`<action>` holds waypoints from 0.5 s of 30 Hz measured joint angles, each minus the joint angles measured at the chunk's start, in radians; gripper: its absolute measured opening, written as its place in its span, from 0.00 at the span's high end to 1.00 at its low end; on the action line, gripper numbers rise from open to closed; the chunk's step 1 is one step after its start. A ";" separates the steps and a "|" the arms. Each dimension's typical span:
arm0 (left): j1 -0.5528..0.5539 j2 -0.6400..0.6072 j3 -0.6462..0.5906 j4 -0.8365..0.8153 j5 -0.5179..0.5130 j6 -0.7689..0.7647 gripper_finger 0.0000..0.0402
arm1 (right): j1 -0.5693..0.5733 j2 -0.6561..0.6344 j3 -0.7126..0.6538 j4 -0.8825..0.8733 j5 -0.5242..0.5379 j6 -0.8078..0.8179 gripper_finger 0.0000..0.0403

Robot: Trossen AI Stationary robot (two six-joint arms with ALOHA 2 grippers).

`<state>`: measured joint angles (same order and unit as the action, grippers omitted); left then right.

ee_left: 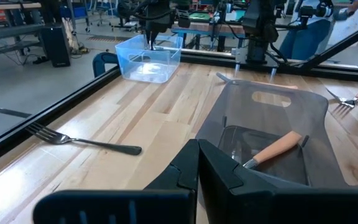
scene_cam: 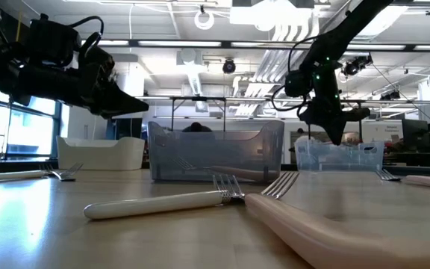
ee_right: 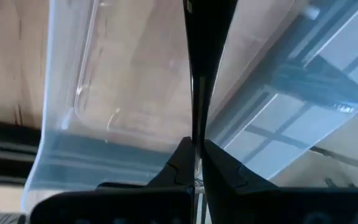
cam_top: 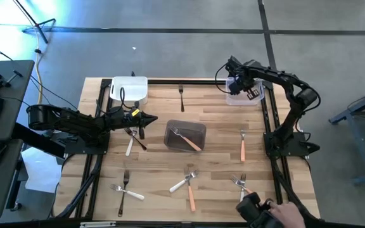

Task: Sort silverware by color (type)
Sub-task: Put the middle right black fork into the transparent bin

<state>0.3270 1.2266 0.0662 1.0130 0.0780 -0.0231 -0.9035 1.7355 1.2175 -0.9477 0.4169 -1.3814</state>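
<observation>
My right gripper (cam_top: 244, 88) hangs over the clear tub (cam_top: 243, 98) at the table's far right and is shut on a black-handled fork (ee_right: 205, 56). My left gripper (cam_top: 152, 118) is shut and holds nothing; it hovers left of the grey tub (cam_top: 185, 137), pointing at it. An orange-handled fork (ee_left: 277, 148) lies inside that tub. Other forks lie flat on the table: a black one (cam_top: 181, 96) at the far edge, a white and black pair (cam_top: 132, 138) below my left gripper, and an orange one (cam_top: 243, 147) at the right. My right gripper pinches the black fork between its two fingers at the slim part (ee_right: 194, 127) of its shaft. The fingers come from above, pointing down along the fork. The wider dark handle (ee_right: 207, 37) hangs below them over the clear tub, lifted clear of the table.
A white tub (cam_top: 130, 88) stands at the far left. More white and orange forks (cam_top: 187, 183) lie near the near edge, with a white and black pair (cam_top: 124, 190) at the near left. A person's hand (cam_top: 284, 214) with a dark object shows at the near right corner.
</observation>
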 joint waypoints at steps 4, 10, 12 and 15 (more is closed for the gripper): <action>0.000 0.000 0.000 0.000 0.000 0.000 1.00 | 0.001 0.000 -0.041 0.012 -0.002 -0.015 1.00; 0.000 0.000 0.000 0.000 -0.002 0.000 1.00 | -0.006 0.000 -0.091 0.107 0.011 -0.037 1.00; 0.000 0.000 0.000 0.000 -0.002 -0.001 1.00 | -0.006 0.001 -0.100 0.129 0.010 -0.052 1.00; 0.000 0.000 0.000 0.000 -0.002 -0.009 1.00 | -0.006 0.001 -0.104 0.137 -0.004 -0.063 1.00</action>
<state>0.3269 1.2266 0.0662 1.0134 0.0757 -0.0318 -0.9092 1.7367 1.1137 -0.8109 0.4126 -1.4448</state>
